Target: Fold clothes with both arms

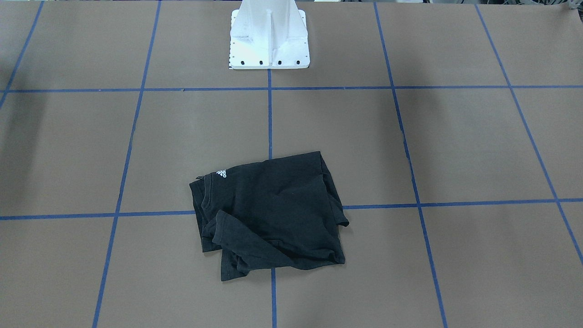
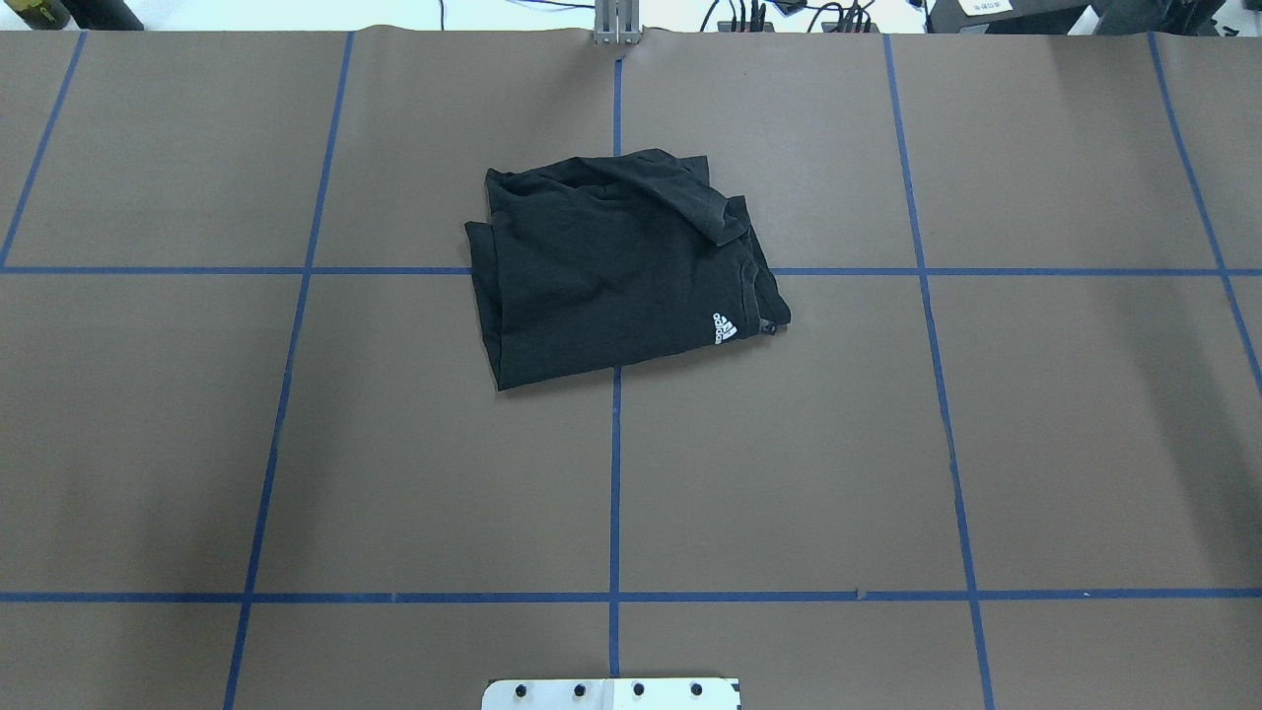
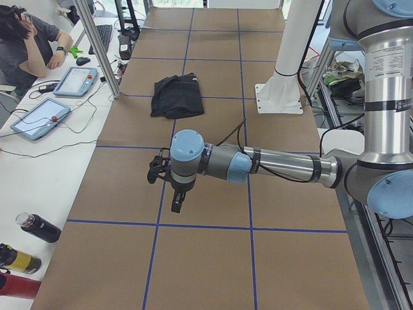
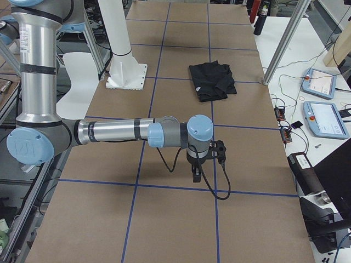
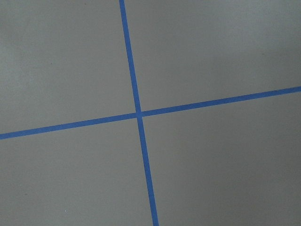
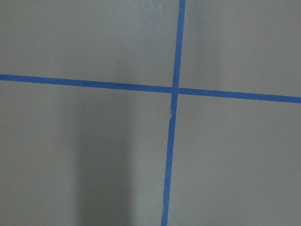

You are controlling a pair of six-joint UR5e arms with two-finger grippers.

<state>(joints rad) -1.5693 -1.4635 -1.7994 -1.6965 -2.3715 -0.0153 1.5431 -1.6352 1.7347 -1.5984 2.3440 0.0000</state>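
The table (image 2: 1085,444) is covered in brown sheet and divided by blue tape lines (image 2: 614,473). A white pedestal base (image 1: 268,41) stands at the robot's edge.

The left arm (image 3: 284,165) and the right arm (image 4: 109,131) each extend level over opposite ends of the table.

The black T-shirt (image 2: 601,271) lies in a rough folded rectangle on the centre tape line, on the far half of the table from the base. It is well apart from both arms.

The left gripper (image 3: 175,208) and the right gripper (image 4: 195,178) point down above the table. The jaw opening of either cannot be told. Neither touches the T-shirt.

A small white logo (image 2: 725,328) faces up near the collar.
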